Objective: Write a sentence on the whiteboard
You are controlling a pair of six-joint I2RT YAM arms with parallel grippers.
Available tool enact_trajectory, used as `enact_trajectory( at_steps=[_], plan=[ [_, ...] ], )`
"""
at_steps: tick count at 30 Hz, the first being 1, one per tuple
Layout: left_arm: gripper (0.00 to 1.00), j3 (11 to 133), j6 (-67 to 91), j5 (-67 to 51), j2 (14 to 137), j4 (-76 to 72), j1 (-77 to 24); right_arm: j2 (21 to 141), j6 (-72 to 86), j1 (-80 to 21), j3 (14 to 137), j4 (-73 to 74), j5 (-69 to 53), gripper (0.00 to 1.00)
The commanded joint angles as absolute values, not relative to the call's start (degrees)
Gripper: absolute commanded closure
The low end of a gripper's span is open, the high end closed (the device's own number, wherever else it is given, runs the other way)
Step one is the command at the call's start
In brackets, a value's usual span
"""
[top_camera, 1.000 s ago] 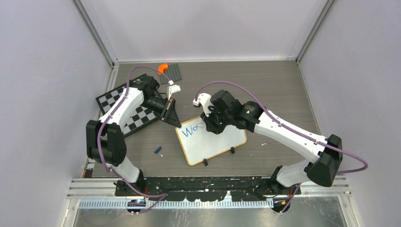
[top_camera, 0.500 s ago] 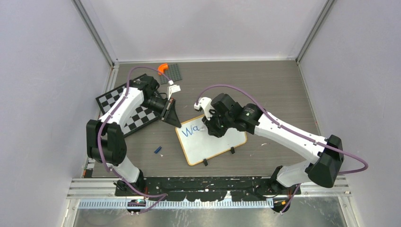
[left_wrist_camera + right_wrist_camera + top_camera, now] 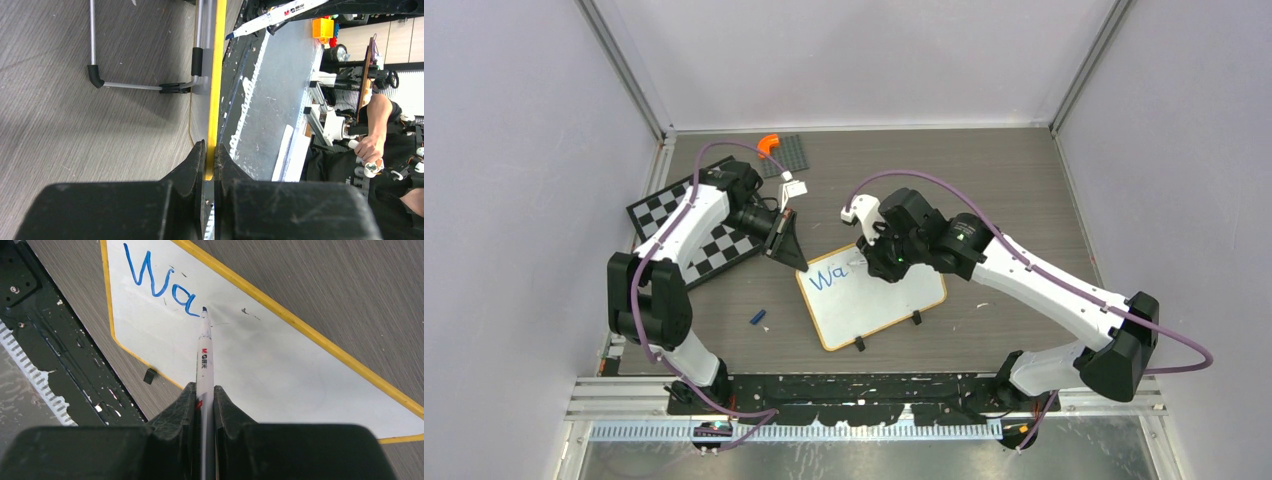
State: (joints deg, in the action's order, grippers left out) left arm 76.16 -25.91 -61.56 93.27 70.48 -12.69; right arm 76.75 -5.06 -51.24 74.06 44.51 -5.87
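While the right gripper (image 3: 204, 390) is clamped on the marker (image 3: 203, 352), the barrel runs straight out from between the fingers. Its tip sits on the whiteboard (image 3: 280, 365) at the tail of the "a".

Left gripper (image 3: 209, 156): fingers pinched shut on the board's yellow rim, at the far-left corner in the top view. Judged to be bracing it, not writing.

Sentence (image 3: 160, 282): only "Wa" is down, blue, near that same pinched corner.

Board position: propped up at a tilt on its stand between the two arms, two black feet on its near edge. Long axis is skewed, running from near-left to far-right. The checkered board (image 3: 714, 248) lies to the left under the left arm. A small blue cap (image 3: 758, 317) sits apart on the near left.

Key relation — the blank surface lies to the right of the tip, along the long axis and away from the left gripper. The next letters should therefore go rightward down that skewed line, not square to the table edge. The right arm covers this stretch, so it is the one placed to reach it.
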Motion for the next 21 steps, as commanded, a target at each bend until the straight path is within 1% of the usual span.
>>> enact_trajectory(
  at_steps=[1,13,21],
  plan=[
    [1.0,76.82,-25.49,-60.39,94.21,70.14,-13.45,76.85,-5.85,-51.15,76.46,42.3,-6.59,1.0],
    [1.0,76.53,-25.63,-60.46,94.61,69.94,-13.48,77.47,-5.92,-50.72,73.34,41.5,-2.96,1.0],
    [1.0,76.74,-25.71,-60.45,94.76,69.96,-13.53,75.55,-5.54,-50.65,70.58,42.95,-3.95,1.0]
  ],
)
